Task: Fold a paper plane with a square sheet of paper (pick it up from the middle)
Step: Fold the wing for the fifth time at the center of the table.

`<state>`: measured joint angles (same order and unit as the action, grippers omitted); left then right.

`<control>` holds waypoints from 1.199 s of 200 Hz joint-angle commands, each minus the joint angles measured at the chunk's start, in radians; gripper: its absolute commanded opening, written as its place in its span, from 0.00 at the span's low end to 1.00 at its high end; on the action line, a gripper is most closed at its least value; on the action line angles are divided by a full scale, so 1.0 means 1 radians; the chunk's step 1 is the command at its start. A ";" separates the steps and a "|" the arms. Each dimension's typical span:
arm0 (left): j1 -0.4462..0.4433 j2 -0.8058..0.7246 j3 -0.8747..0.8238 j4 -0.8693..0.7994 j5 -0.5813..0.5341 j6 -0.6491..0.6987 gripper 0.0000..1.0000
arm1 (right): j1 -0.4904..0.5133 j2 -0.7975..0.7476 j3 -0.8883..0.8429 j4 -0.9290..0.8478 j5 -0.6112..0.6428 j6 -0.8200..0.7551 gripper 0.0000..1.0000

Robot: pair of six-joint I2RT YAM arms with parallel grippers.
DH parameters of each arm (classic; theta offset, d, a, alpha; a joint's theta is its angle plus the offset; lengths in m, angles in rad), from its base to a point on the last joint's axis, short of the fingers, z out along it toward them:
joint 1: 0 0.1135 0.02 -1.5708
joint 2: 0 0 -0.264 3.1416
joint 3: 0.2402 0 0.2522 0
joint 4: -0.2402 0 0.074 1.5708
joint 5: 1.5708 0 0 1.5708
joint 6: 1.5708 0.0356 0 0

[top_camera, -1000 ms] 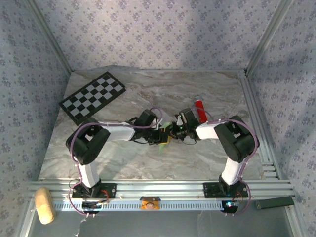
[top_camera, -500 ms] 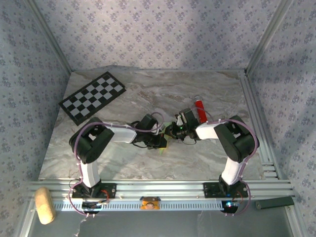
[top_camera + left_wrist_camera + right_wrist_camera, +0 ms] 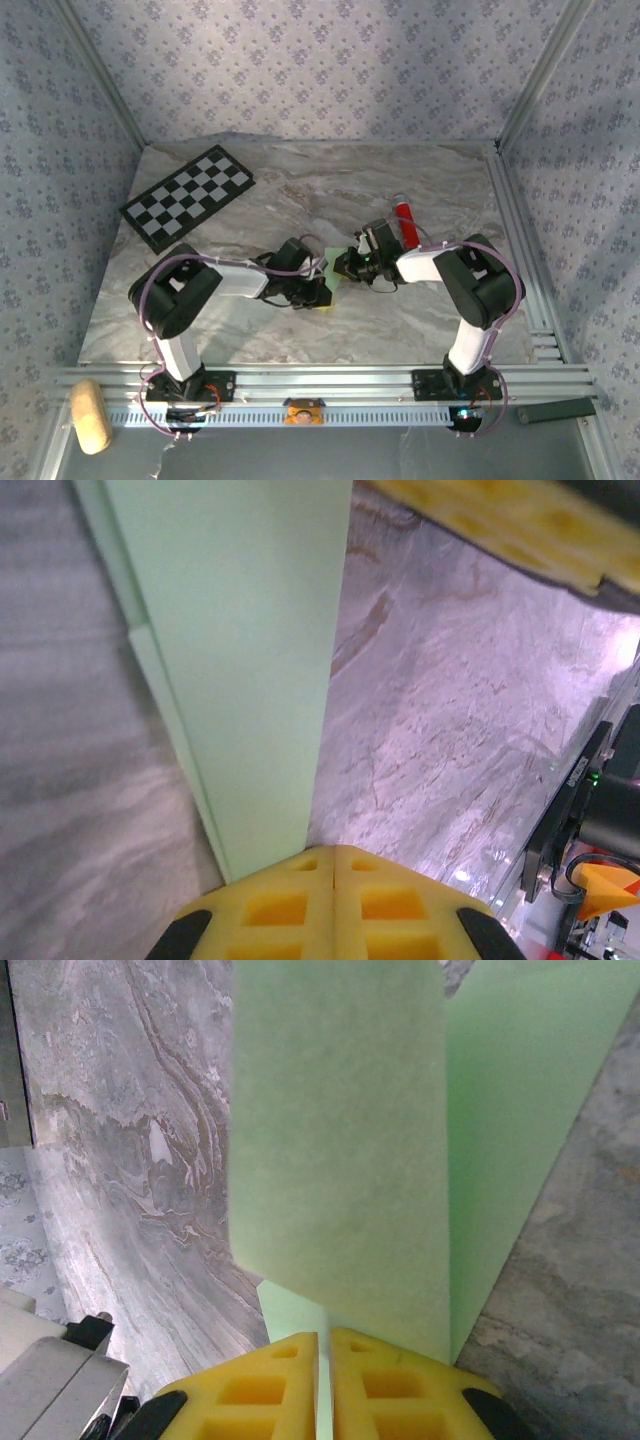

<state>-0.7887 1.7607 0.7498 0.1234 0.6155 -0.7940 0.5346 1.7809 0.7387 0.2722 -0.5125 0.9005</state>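
In the last second the left claw [image 3: 334,854] has drawn back toward the near edge, shut and sliding along the folded light green sheet of paper [image 3: 250,650]. The right claw [image 3: 325,1338] stays clamped on it mid-counter [image 3: 400,320], so a crease is probably being run
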 commanded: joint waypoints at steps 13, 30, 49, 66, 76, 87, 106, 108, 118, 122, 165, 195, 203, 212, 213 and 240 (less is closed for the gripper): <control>-0.017 -0.044 -0.062 -0.096 0.057 -0.007 0.04 | 0.012 0.057 -0.017 -0.095 0.071 -0.002 0.13; -0.017 -0.057 -0.090 -0.098 0.064 -0.007 0.05 | 0.013 0.057 -0.018 -0.096 0.071 -0.002 0.13; -0.018 -0.077 -0.111 -0.109 0.068 -0.003 0.04 | 0.013 0.057 -0.014 -0.099 0.072 -0.002 0.13; -0.018 -0.089 -0.125 -0.121 0.068 0.001 0.04 | 0.013 0.055 -0.015 -0.100 0.074 -0.002 0.13; -0.019 -0.092 -0.129 -0.123 0.069 0.006 0.04 | 0.013 0.055 -0.015 -0.100 0.072 -0.002 0.13; -0.019 -0.103 -0.129 -0.125 0.077 0.018 0.03 | 0.013 0.054 -0.015 -0.100 0.073 -0.002 0.13; -0.019 -0.165 -0.120 -0.124 0.067 0.034 0.02 | 0.013 0.051 -0.016 -0.100 0.072 0.000 0.13; -0.018 -0.172 -0.119 -0.122 0.065 0.034 0.02 | 0.013 0.050 -0.016 -0.100 0.072 0.001 0.13; -0.017 -0.221 -0.110 -0.124 0.050 0.038 0.01 | 0.014 0.048 -0.017 -0.100 0.074 0.003 0.13; -0.017 -0.238 -0.104 -0.128 0.041 0.040 0.01 | 0.014 0.048 -0.017 -0.100 0.075 0.003 0.13; 0.032 -0.246 -0.032 -0.118 0.033 0.047 0.02 | 0.017 0.054 -0.015 -0.088 0.074 0.015 0.13; 0.051 -0.129 0.052 -0.092 0.031 0.027 0.02 | 0.019 0.057 -0.011 -0.087 0.072 0.014 0.13; 0.051 -0.101 0.073 -0.090 0.024 0.024 0.02 | 0.019 0.055 -0.013 -0.091 0.072 0.013 0.13; 0.052 -0.073 0.097 -0.102 0.013 0.029 0.02 | 0.019 0.054 -0.014 -0.092 0.073 0.013 0.13; 0.052 -0.071 0.100 -0.103 0.012 0.030 0.02 | 0.018 0.054 -0.014 -0.092 0.073 0.013 0.13; 0.051 -0.024 0.129 -0.082 -0.018 0.027 0.03 | 0.020 0.054 -0.013 -0.094 0.073 0.010 0.13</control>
<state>-0.7376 1.7081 0.8379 0.0277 0.6292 -0.7685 0.5354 1.7805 0.7395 0.2707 -0.5095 0.9085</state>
